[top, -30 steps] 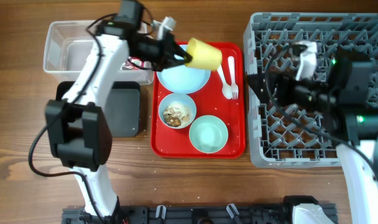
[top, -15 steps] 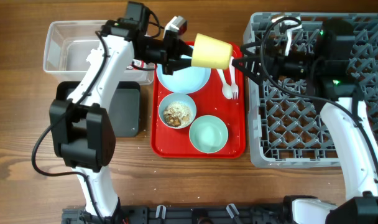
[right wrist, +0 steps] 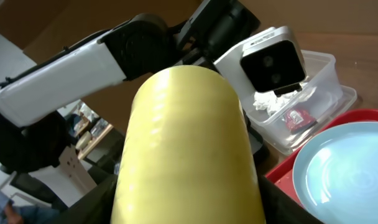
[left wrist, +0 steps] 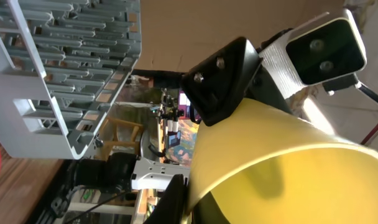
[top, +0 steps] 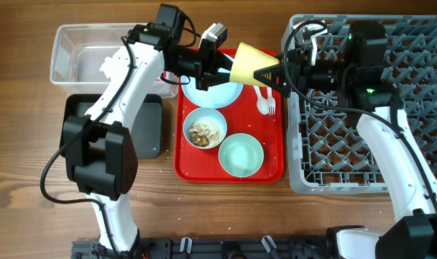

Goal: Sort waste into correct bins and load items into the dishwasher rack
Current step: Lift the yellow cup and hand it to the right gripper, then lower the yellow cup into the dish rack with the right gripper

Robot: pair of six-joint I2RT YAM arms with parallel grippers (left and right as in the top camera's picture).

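Beyond the empty bowl [top: 241, 155] at the red tray's [top: 182, 155] near end, the yellow cup [top: 247, 63] hangs sideways above the blue plate's [top: 210, 93] edge. The left claw [top: 227, 70] is clamped on its rim. The right claw [top: 269, 73] straddles its body; whether it grips, I cannot tell. It is probably light, stiff, slick plastic, best taken mid-wall with a gentle squeeze.

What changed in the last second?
The left claw carried the cup a little to the right and tilted it. The right claw swung left from over the rack and now meets the cup's right end; I can't tell if it has closed. The left claw hasn't let go. Everything on the red tray stayed put.
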